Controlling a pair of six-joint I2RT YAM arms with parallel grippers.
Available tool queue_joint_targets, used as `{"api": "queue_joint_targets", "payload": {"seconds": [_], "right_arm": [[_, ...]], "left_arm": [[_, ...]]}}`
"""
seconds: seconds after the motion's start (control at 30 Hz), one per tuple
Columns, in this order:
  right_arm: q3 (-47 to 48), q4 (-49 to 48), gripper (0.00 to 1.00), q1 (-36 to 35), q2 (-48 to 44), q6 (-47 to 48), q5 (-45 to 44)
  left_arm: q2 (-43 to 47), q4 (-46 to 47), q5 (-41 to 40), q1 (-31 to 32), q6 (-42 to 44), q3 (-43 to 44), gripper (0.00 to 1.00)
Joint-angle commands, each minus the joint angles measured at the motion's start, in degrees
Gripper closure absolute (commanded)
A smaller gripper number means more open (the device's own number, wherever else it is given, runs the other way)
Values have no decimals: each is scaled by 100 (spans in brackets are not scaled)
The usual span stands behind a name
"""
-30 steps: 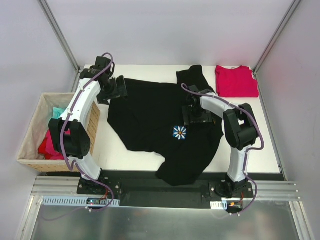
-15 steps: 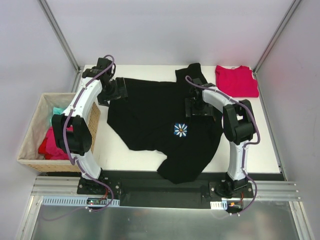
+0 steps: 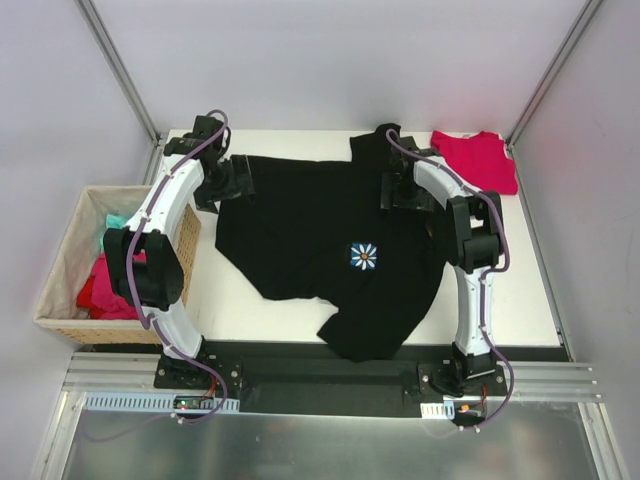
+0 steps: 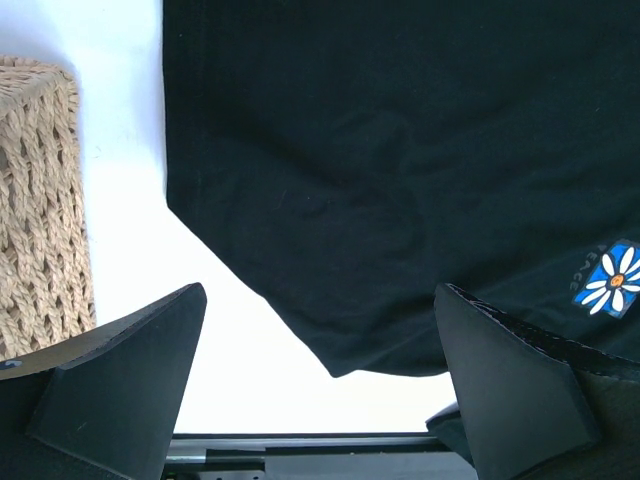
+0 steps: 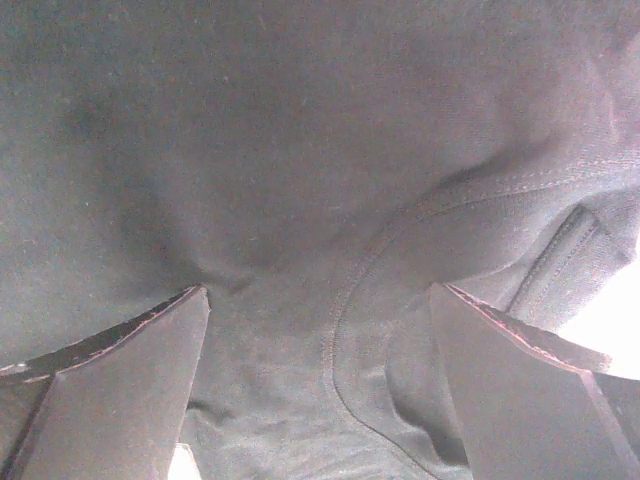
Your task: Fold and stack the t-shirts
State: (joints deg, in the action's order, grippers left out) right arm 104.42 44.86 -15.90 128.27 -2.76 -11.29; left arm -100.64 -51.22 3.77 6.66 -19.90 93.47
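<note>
A large black t-shirt (image 3: 320, 240) with a small daisy emblem (image 3: 364, 257) lies spread over the white table. My left gripper (image 3: 238, 178) hovers open at the shirt's far left corner. In the left wrist view its fingers straddle the shirt's edge (image 4: 300, 200) and bare table, with nothing between them (image 4: 320, 300). My right gripper (image 3: 398, 192) is open over the shirt's far right part. It hangs just above a curved seam (image 5: 345, 300), its fingers wide apart (image 5: 318, 290). A crimson t-shirt (image 3: 473, 162) lies folded at the back right corner.
A woven tan basket (image 3: 60, 300) stands off the table's left edge, also in the left wrist view (image 4: 40, 200), holding red and teal cloth. The black rail (image 3: 300, 375) with both arm bases runs along the near edge. Metal posts rise at the back corners.
My right arm has moved from near the daisy emblem toward the back, to the shirt's far right part. The left arm has hardly moved. Both grippers stay open.
</note>
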Motion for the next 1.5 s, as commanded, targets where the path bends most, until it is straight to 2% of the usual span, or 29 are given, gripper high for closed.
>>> {"api": "queue_joint_targets", "payload": {"seconds": [0.0, 0.2, 0.5, 0.67, 0.93, 1.47], "right_arm": [[500, 277, 3, 52, 216, 22, -93], [-290, 14, 3, -185, -774, 13, -233], [-1828, -276, 2, -1116, -2085, -14, -813], [-2891, -1162, 2, -1459, -2709, -119, -516], [-3411, -1568, 3, -1468, -2447, -268, 355], [-2744, -1384, 2, -1477, -1261, -269, 382]], "left_arm": [[27, 16, -175, -50, 118, 13, 1], [18, 16, -78, -59, 101, 22, 1], [316, 165, 141, -50, 39, -276, 1], [475, 279, 168, -42, -5, -540, 1], [756, 332, 133, -42, 4, -663, 1], [563, 367, 27, -42, 39, -699, 1]]}}
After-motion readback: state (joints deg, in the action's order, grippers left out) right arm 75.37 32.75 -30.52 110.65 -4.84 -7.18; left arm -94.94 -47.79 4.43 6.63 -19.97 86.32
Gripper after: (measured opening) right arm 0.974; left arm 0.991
